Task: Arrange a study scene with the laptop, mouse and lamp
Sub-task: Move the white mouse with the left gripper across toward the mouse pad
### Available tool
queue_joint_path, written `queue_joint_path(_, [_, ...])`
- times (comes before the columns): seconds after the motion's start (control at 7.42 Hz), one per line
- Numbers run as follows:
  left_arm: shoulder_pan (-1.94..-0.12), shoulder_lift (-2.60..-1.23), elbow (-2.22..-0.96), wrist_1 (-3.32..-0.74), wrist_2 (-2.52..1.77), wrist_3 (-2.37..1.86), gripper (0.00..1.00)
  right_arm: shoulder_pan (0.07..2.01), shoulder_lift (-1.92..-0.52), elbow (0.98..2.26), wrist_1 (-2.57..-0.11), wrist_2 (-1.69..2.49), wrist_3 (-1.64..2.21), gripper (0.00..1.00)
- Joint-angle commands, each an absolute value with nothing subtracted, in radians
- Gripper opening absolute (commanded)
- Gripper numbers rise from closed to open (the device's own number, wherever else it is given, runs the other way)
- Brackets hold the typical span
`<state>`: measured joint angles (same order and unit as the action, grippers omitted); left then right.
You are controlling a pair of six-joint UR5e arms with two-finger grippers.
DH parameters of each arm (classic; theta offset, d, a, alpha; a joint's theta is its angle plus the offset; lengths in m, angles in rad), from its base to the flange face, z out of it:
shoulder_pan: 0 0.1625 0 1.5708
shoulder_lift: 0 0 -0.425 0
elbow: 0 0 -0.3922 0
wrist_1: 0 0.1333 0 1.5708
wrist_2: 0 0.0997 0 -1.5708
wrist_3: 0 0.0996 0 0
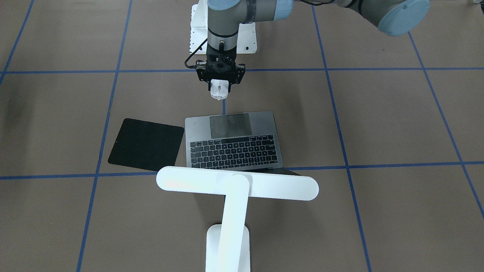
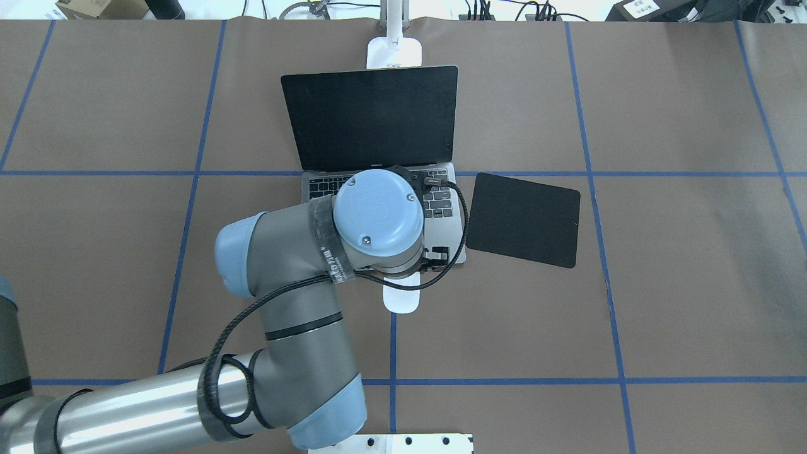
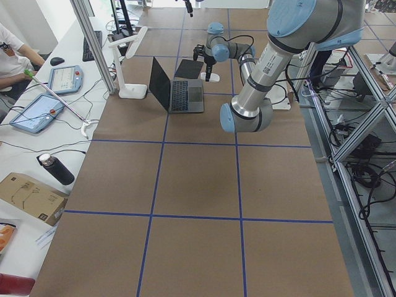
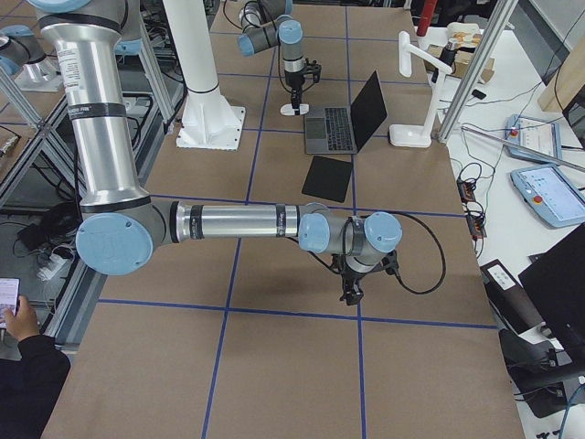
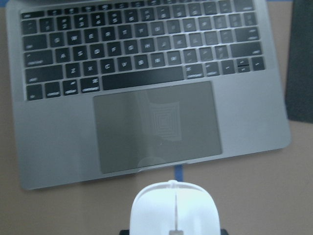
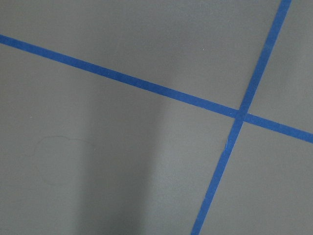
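The open laptop (image 1: 232, 139) sits mid-table, dark screen (image 2: 372, 116) up, trackpad (image 5: 156, 122) facing the robot. The white lamp (image 1: 236, 185) stands behind the screen, its bar head over the lid and its base (image 2: 394, 52) at the table's far edge. My left gripper (image 1: 220, 87) is shut on the white mouse (image 1: 220, 92), just off the laptop's front edge and well above the table. The mouse (image 5: 173, 210) fills the bottom of the left wrist view. My right gripper (image 4: 350, 291) hangs over bare table far from the laptop. I cannot tell whether it is open or shut.
A flat black square pad (image 2: 523, 219) lies on the table to the laptop's right, seen from the robot. The white pedestal (image 4: 206, 91) with its bolted plate stands at the robot's side. A person (image 3: 12, 55), tablets and a bottle (image 3: 55, 168) are on the side desk.
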<state>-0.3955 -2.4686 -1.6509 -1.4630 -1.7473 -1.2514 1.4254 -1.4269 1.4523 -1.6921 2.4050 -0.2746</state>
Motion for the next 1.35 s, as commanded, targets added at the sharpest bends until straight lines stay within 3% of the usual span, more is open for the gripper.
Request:
queue_joint_path(0.0, [-0.414,-2.606,-1.498,-1.460,-1.747,-1.247,0.00,1.419,-1.424,1.447,-1.692,2.404,-0.275,1.00])
queue_joint_path(0.54, [-0.455,-2.755,-1.284,-1.492,-1.752,-1.134,0.00,1.402,-1.407,1.422,-1.692,2.404,-0.268,1.00])
queue_joint_path(0.81, [-0.465,-2.851,-1.107,-1.575,-1.752,-1.132,0.00,1.397,-1.353,1.359,-1.692,2.402,-0.270,1.00])
queue_joint_path(1.21, [-0.465,-2.913,-0.999,-1.589,-1.750,-1.086,0.00,1.396,-1.336,1.344,-1.692,2.402,-0.268,1.00])
